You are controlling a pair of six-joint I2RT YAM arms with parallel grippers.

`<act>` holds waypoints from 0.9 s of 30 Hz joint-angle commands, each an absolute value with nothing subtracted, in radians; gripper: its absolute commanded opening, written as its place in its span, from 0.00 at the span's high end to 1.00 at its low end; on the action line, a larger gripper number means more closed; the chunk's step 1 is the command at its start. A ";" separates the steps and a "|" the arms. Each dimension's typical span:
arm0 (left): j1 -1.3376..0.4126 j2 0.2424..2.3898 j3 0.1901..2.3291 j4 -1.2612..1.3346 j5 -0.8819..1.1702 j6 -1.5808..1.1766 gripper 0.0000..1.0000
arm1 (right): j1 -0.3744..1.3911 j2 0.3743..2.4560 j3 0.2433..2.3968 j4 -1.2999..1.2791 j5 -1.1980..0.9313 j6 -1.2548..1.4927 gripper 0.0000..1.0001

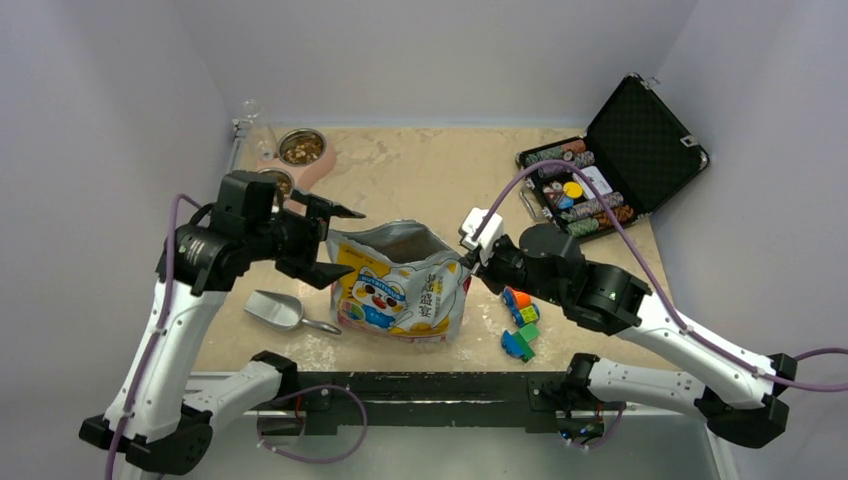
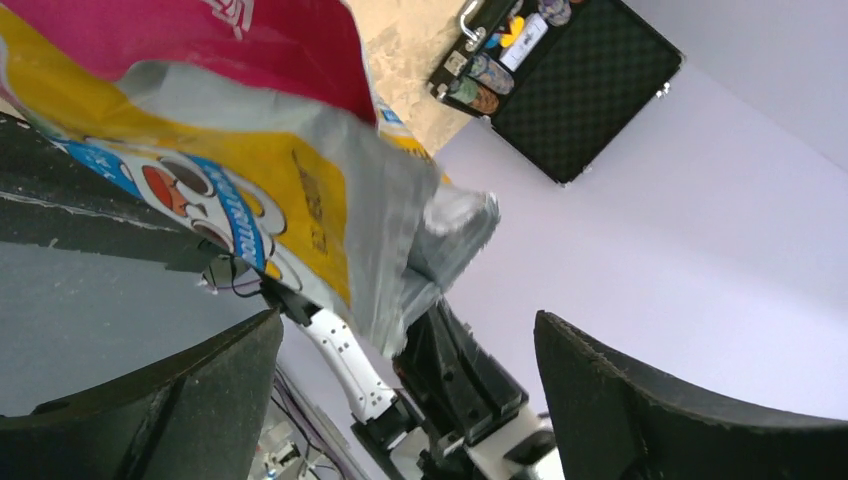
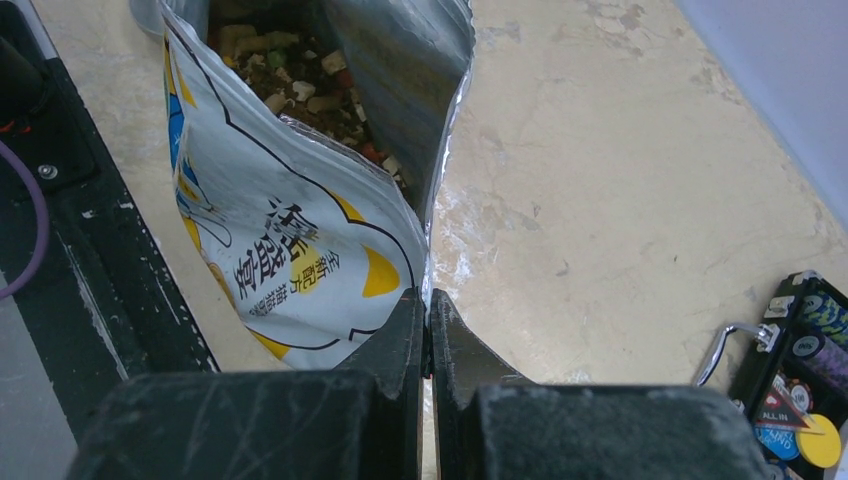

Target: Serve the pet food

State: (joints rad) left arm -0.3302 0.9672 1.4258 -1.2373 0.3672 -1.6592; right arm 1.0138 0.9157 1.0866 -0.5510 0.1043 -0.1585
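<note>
The pet food bag (image 1: 400, 290), white, yellow and red with a cartoon cat, stands open in the middle of the table. Brown kibble (image 3: 290, 80) shows inside its mouth. My right gripper (image 1: 468, 258) is shut on the bag's right top edge, and in the right wrist view its jaws (image 3: 428, 300) pinch the foil seam. My left gripper (image 1: 350, 247) is open at the bag's left top edge. In the left wrist view the bag (image 2: 250, 180) hangs just ahead of the spread fingers (image 2: 150, 410), which are not closed on it.
A metal scoop (image 1: 275, 310) lies left of the bag. Two bowls stand at the back left, one (image 1: 300, 150) holding kibble, the other (image 1: 280, 183) partly behind my left arm. An open poker chip case (image 1: 610, 160) is at the back right. Toy blocks (image 1: 520, 320) lie right of the bag.
</note>
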 commanded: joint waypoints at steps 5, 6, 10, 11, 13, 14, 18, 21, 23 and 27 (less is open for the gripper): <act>-0.368 1.022 1.432 -1.233 0.206 -1.870 0.06 | 1.005 0.859 1.126 -0.526 0.114 -0.197 1.00; -0.368 1.037 1.443 -1.261 0.191 -1.869 0.07 | 1.005 0.854 1.125 -0.532 0.119 -0.196 1.00; -0.368 1.069 1.428 -1.283 0.184 -1.853 0.17 | 1.005 0.840 1.125 -0.549 0.125 -0.197 1.00; -0.368 1.071 1.416 -1.271 0.183 -1.849 0.21 | 1.005 0.838 1.127 -0.552 0.127 -0.199 1.00; -0.368 1.069 1.401 -1.257 0.173 -1.839 0.32 | 1.005 0.839 1.130 -0.563 0.129 -0.207 1.00; -0.368 1.063 1.395 -1.248 0.160 -1.830 0.37 | 1.006 0.840 1.130 -0.569 0.129 -0.215 1.00; -0.350 1.022 1.351 -1.143 0.096 -1.775 0.91 | 1.005 0.844 1.124 -0.639 0.150 -0.265 1.00; -0.339 1.023 1.350 -1.143 0.107 -1.769 1.00 | 1.005 0.836 1.130 -0.712 0.133 -0.294 1.00; -0.339 1.029 1.359 -1.152 0.137 -1.762 1.00 | 1.005 0.839 1.156 -0.759 0.050 -0.298 1.00; -0.339 1.026 1.351 -1.182 0.226 -1.804 1.00 | 1.007 0.947 1.288 -0.782 -0.167 -0.229 0.37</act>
State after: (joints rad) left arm -0.3546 1.0363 1.3468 -1.2327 0.1829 -1.7779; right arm 1.0126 0.8925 1.1450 -0.7139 0.0063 -0.2520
